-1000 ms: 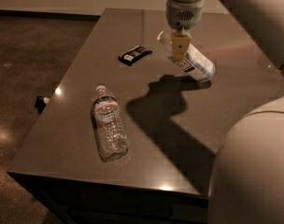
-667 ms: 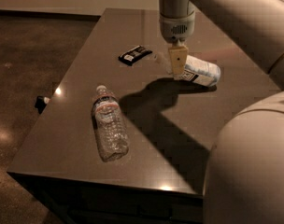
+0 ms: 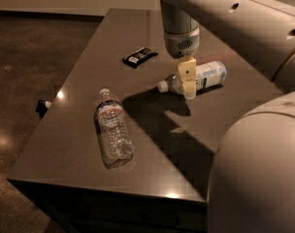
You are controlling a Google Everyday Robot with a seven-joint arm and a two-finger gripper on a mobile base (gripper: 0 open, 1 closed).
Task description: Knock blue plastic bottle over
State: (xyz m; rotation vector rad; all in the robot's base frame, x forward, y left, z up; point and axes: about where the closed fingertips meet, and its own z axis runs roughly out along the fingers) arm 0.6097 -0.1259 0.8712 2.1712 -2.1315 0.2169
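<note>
The blue plastic bottle (image 3: 205,75) lies on its side on the brown table (image 3: 138,164), its white cap pointing left and its base to the right. My gripper (image 3: 188,87) hangs from the arm directly in front of the bottle's neck end, its yellowish fingers (image 3: 188,76) pointing down and covering part of the bottle. It holds nothing that I can see.
A crinkly clear bottle with a red-and-white label (image 3: 112,128) lies on its side near the table's front left. A small black packet (image 3: 139,57) lies further back. My arm's white body (image 3: 264,174) fills the right foreground. The table edge drops to the floor at left.
The blue bottle has dropped from a tilted pose to lying flat with its cap swung left. My gripper has moved down.
</note>
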